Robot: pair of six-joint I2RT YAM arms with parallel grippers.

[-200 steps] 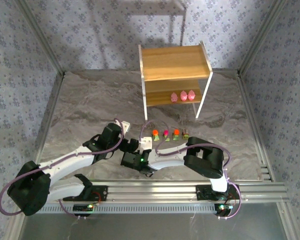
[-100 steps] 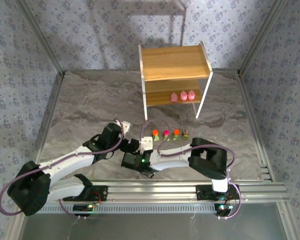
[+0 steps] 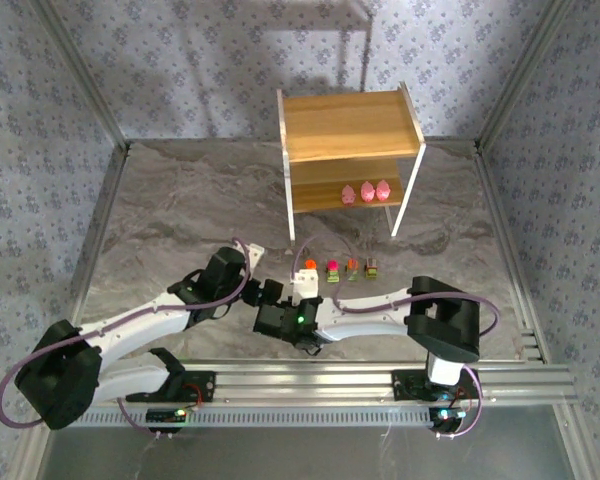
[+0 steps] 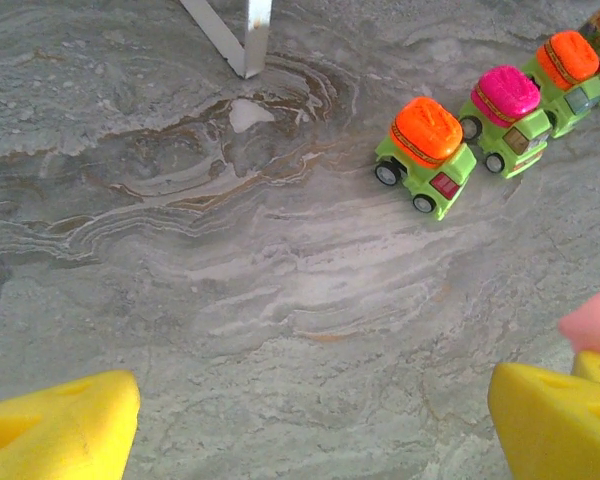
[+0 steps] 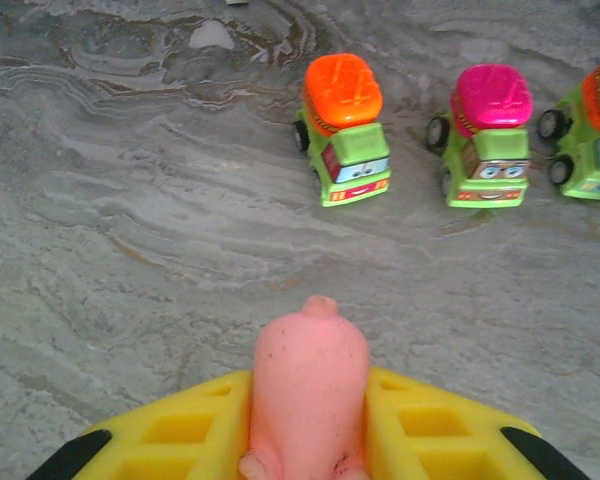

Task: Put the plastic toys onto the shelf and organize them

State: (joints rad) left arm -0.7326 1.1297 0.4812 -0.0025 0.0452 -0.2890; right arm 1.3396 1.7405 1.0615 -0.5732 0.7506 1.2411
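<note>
Within the clamped right pincer (image 5: 308,425), pink toy (image 5: 310,365) lengthwise, tip toward the cars (image 5: 344,128); left pincer (image 4: 310,420) apart.

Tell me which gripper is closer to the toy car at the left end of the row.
Right. The right gripper, shut on a pink toy, sits just short of that orange-topped car, facing it. The left gripper, fingers open, is farther off to its left.

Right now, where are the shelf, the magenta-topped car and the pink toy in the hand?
shelf (image 3: 350,125), top view, on its upper board.
magenta-topped car (image 5: 491,97), right wrist view, on its magenta roof.
pink toy (image 5: 310,380), right wrist view, on its rounded body.
</note>
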